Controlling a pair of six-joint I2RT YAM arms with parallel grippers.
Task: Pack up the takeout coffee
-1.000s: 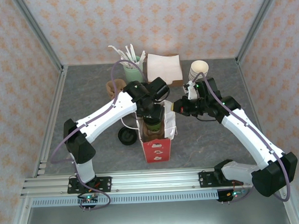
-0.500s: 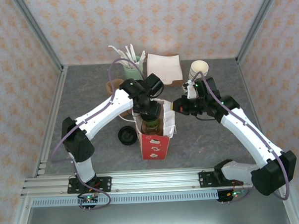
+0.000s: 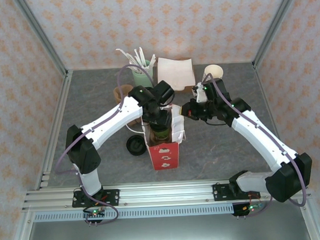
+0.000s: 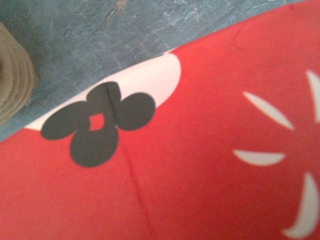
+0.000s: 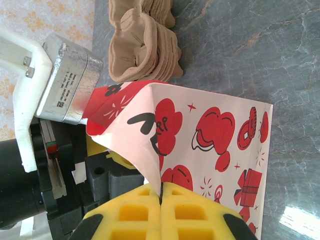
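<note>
A grey marbled tabletop (image 3: 225, 149) is enclosed on three sides by panels papered with a repeated orange floral motif on a pale ground. A back wall (image 3: 161, 24) is set along its far edge, and a left wall (image 3: 15, 94) and a right wall (image 3: 306, 66) along its sides. Aluminium posts (image 3: 42, 37) are stood at its far corners. An aluminium rail (image 3: 163, 193) is run along its near edge. In the right wrist view, a bright patch of light (image 5: 295, 220) is reflected on the tabletop.
</note>
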